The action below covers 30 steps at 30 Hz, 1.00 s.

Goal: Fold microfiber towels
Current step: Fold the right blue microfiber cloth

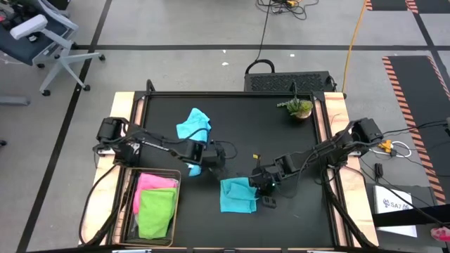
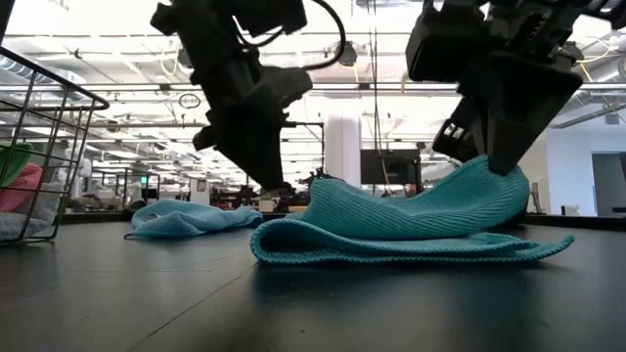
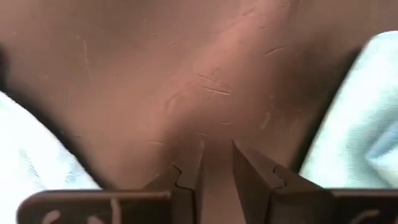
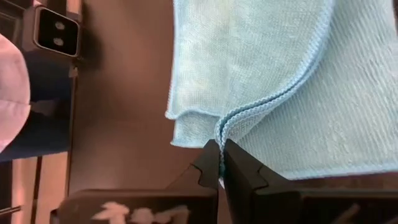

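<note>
1. The teal towel [image 1: 238,195] lies near the front middle of the black table [image 1: 281,140], doubled over on itself; the low view shows one layer lying over another, so a fold looks to be under way.
2. The right gripper [image 1: 265,181] sits at this towel's edge toward the right arm, clenched on the hem. The right wrist view shows the stitched edge [image 4: 249,112] running into the shut fingertips, probably to carry or hold that edge for the fold.
3. The left gripper [image 1: 211,156] hangs just beside the towel, between it and the light blue towel [image 1: 193,125] crumpled farther back. Its fingers [image 3: 189,180] stand slightly apart over bare table, grasping nothing.
4. A pink towel [image 1: 151,183] and lime green towel [image 1: 156,211] rest in the wire basket [image 1: 128,211] at the front left, seemingly set aside.
</note>
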Available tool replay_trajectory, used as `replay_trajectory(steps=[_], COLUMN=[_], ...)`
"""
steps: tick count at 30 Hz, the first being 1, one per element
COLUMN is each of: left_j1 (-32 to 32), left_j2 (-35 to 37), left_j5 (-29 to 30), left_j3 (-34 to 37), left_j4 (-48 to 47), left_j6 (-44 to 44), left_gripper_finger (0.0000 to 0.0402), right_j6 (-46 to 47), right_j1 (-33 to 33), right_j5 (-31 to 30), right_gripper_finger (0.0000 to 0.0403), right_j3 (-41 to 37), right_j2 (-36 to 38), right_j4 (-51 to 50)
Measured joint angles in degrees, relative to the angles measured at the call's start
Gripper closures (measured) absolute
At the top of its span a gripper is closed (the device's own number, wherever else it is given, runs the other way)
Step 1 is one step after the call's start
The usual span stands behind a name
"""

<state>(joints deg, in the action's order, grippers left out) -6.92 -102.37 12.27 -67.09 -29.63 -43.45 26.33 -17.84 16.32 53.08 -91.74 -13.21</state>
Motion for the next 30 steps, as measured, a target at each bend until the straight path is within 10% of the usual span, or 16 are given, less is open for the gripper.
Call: replay_trajectory(steps=[11,20,30], left_j1=[1.8,2.9,4.6], left_j2=[0.0,0.0,0.0], left_j5=[-3.8,-4.5,-4.5], left_j3=[0.0,0.0,0.0], left_j4=[-0.2,-0.2,-0.2], left_j6=[4.6,6.4,7.2], left_gripper_finger=[0.0352,0.0352,0.0352], right_j6=[-0.6,-4.5,-9.2], right_j1=[-3.3,-4.9,-4.8], right_j5=[-4.2,8.0,5.9], right_gripper_finger=[0.0393,0.0325,0.0319], right_j3=[0.1,0.1,0.1], right_j2=[0.0,0.0,-0.1], right_j4=[3.3,8.8,10.5])
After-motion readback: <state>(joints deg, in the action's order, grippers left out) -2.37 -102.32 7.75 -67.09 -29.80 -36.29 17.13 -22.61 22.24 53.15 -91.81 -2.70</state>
